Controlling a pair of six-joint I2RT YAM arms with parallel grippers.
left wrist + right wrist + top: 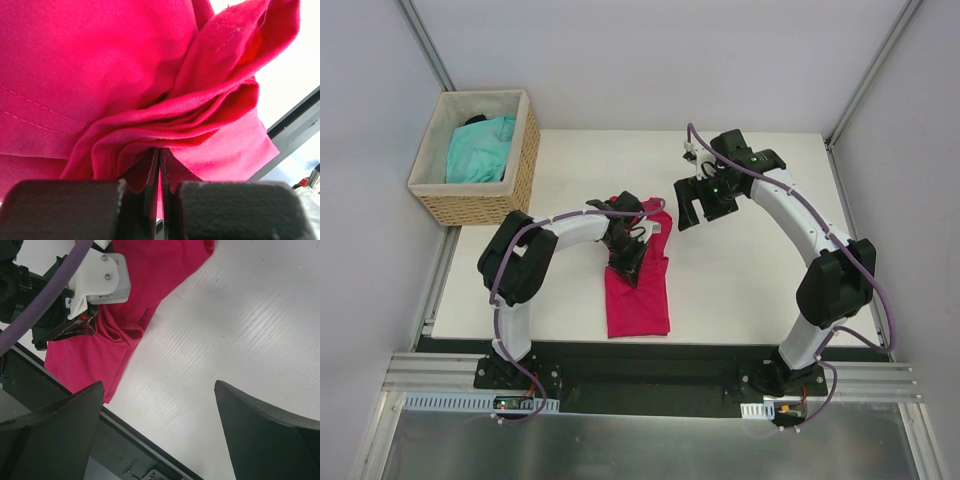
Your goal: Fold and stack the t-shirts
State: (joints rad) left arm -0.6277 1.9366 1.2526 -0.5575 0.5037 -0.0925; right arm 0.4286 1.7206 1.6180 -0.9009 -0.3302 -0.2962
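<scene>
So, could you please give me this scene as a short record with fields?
left hand: shut on a bunched fold of the crimson-pink t-shirt
right hand: open, empty, over the white table
crimson-pink t-shirt: mid-table, near end lying flat
turquoise t-shirt: crumpled inside the wicker basket, far left
stack: not started

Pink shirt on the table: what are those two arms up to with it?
They are meant to fold and stack t-shirts. The left gripper is shut on a bunched fold of the crimson-pink t-shirt, whose lower part lies flat on the white table. The right gripper hangs open over bare table just right of the shirt, holding nothing. A turquoise t-shirt lies crumpled in the wicker basket at the far left corner.
</scene>
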